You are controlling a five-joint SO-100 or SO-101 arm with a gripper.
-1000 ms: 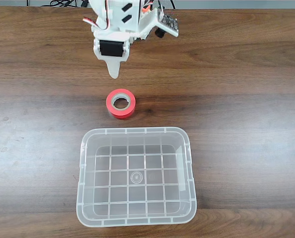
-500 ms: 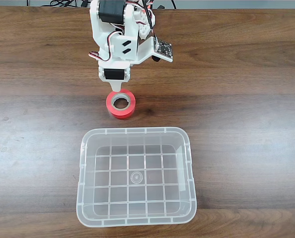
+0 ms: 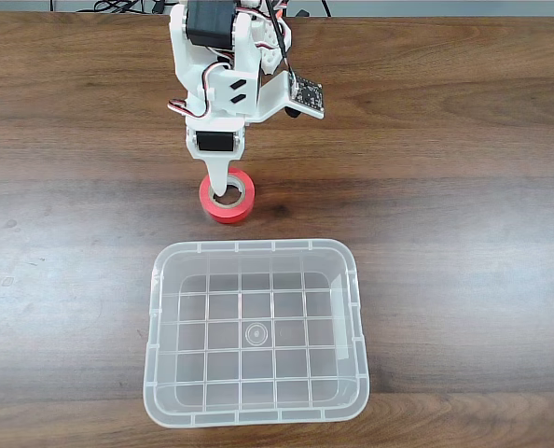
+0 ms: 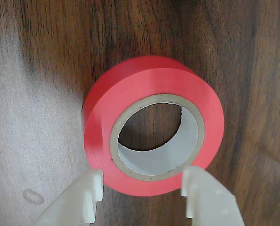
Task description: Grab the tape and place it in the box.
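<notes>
Wrist view shows the jaws [image 4: 142, 188] spread partly, gripping nothing, their tips at the near edge of the red tape roll [image 4: 154, 125] flat on the bench [image 3: 445, 187] beside the box [image 3: 256, 331]; closing early could pinch only the rim and skid it away.

A desk-like workplace: wood-grain tabletop [image 3: 445, 187], cables [image 3: 118, 6] at its far edge.
</notes>
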